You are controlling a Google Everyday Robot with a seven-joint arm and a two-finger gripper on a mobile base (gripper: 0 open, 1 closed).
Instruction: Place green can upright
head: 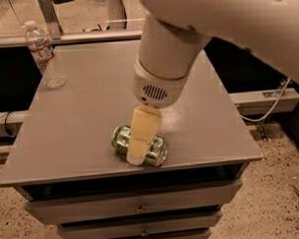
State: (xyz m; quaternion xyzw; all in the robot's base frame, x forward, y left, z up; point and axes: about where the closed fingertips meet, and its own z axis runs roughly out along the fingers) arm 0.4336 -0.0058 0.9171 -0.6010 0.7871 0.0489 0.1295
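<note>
Lying on its side near the table's (80,119) front edge, the can (120,138) sits under the gripper (137,154), which crosses its middle; whether it grips cannot be told. Best to clasp mid-body squarely, then tip slowly onto one end.

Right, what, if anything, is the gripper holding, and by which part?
Cannot be told: the gripper sits over the middle of the green can lying on its side.

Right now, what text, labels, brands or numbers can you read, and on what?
None can be read.
On the green can: mottled print only, no legible words; the gripper hangs in front of its middle.
On the water bottle: label too blurred to read.
</note>
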